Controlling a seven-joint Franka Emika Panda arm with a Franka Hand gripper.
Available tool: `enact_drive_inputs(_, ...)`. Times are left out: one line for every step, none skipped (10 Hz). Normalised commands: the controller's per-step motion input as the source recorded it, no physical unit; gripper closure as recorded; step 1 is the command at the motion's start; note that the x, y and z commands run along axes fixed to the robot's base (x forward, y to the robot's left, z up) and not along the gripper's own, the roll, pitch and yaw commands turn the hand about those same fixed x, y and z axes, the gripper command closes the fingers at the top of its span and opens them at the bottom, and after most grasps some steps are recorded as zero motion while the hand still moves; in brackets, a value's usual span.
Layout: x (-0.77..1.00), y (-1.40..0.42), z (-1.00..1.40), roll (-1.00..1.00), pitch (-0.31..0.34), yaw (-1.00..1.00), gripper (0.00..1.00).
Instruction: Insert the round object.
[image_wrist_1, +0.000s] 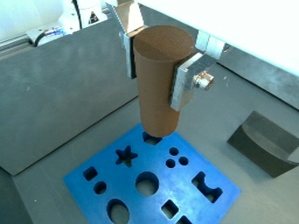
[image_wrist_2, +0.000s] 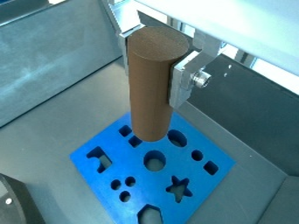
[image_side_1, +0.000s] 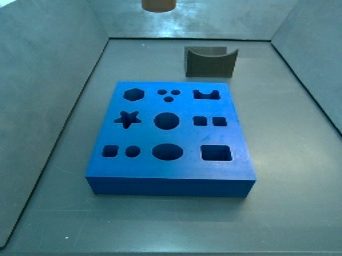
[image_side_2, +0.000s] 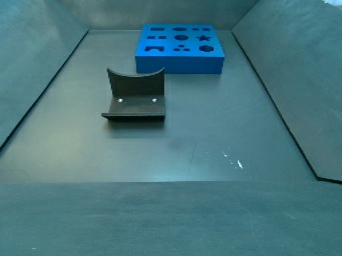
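My gripper (image_wrist_1: 159, 70) is shut on the round object (image_wrist_1: 156, 87), a tall brown wooden cylinder peg held upright; its silver fingers (image_wrist_1: 184, 83) clamp its upper part. It shows the same in a wrist view (image_wrist_2: 149, 87). The peg hangs well above the blue block (image_wrist_1: 122, 175), its lower end over the block's far edge in both wrist views. In a side view only the peg's lower end (image_side_1: 158, 5) shows at the top edge, high above the blue block (image_side_1: 187, 138). The block (image_wrist_2: 152, 179) has round, oval, square, star and other holes, all empty. The gripper is out of a side view where the block (image_side_2: 181, 62) lies far back.
A dark grey curved block (image_side_1: 209, 60) stands on the grey floor behind the blue block; it also shows in other views (image_wrist_1: 267, 140) (image_side_2: 134, 95). Grey walls (image_side_1: 54, 120) enclose the bin on all sides.
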Motion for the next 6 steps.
enact_drive_inputs(-0.07, 0.03, -0.61, -0.27, -0.089, -0.01, 1.0)
enact_drive_inputs(-0.08, 0.04, -0.62, -0.27, -0.083, 0.0, 1.0)
enact_drive_inputs(-0.05, 0.03, -0.6, -0.27, -0.104, -0.01, 1.0)
enact_drive_inputs(-0.09, 0.03, -0.62, -0.26, -0.121, -0.08, 1.0)
enact_drive_inputs(-0.03, 0.0, -0.6, -0.2, -0.194, -0.2, 1.0)
enact_drive_inputs(0.0, 0.0, -0.55, -0.17, -0.259, -0.26, 1.0)
